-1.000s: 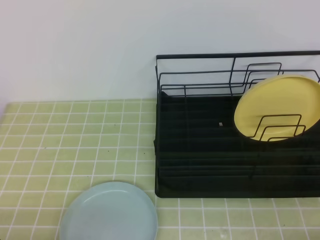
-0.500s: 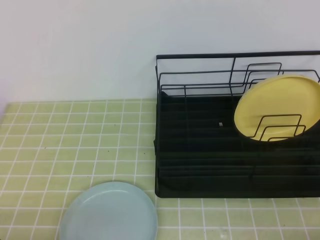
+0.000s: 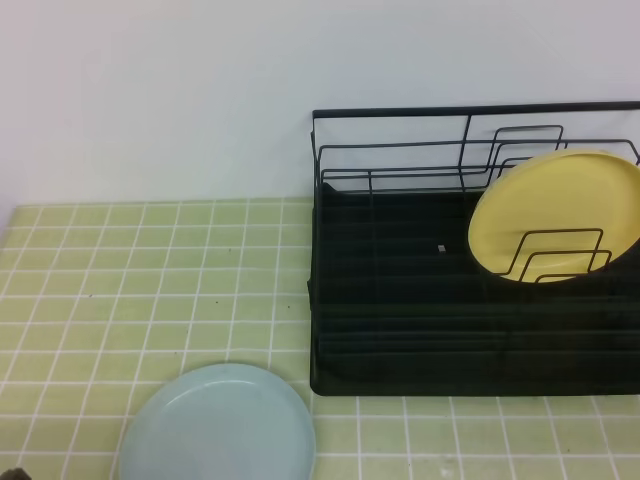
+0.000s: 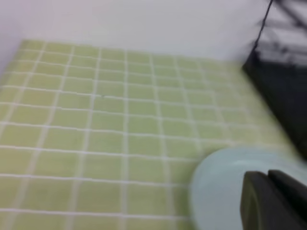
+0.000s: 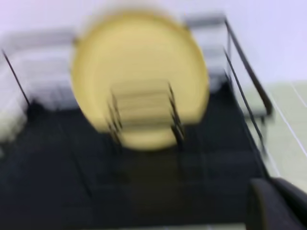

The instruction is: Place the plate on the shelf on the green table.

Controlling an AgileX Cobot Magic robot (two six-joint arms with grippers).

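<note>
The pale blue-mint plate [image 3: 217, 425] lies flat on the green tiled table [image 3: 150, 270] at the front, just left of the black wire shelf [image 3: 400, 340]. In the left wrist view the plate [image 4: 225, 182] lies low right, with a dark part of my left gripper [image 4: 268, 201] over its near side; the jaws are blurred. In the exterior view only a dark speck of the left arm [image 3: 10, 474] shows at the bottom left corner. My right gripper [image 5: 276, 206] shows as a dark blurred shape over the shelf's [image 5: 144, 182] front right.
A yellow plate [image 3: 550, 215] stands upright between dividers at the right of the shelf, also in the right wrist view [image 5: 139, 76]. A white wall stands behind the table. Bare tiles lie left of the shelf [image 4: 96, 120].
A dark speck of the left arm has appeared at the bottom left corner of the exterior view. The plates and the shelf have not moved.
</note>
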